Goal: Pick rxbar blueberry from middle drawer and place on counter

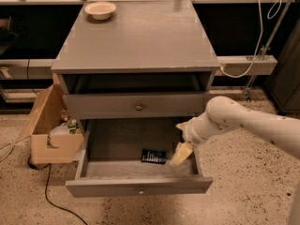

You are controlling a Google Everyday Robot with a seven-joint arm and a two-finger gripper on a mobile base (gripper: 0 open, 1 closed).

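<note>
While the grey cabinet fills the middle of the shot, its broad worktop point(140, 36) lies flat and plain up top, and a cream bowl point(100, 10) sits near its far left corner. From the right comes the white arm point(255, 123), reaching in across the speckled floor point(243, 191), elbow high, wrist angled down into the cabinet's open front. Below the shut upper drawer point(103, 106), the one with the brassy knob point(138, 107), the middle drawer point(117, 137) is pulled well out, its plain grey floor in full view. Off to the left, a cardboard box point(44, 121) stands against the cabinet's side with some bottles in it, and a dark cable point(51, 198) trails over the floor beneath. Now the tool point(179, 142): it hangs inside the middle drawer at the right-hand side, spread open, one pale finger point(182, 153) pointing down over the drawer floor and the other up near the drawer above, and it has hold of nothing. And there is the rxbar blueberry point(153, 156), dark wrapper with pale print, lying flat on the drawer floor towards the front, just beside the tool's lower finger on its left.
</note>
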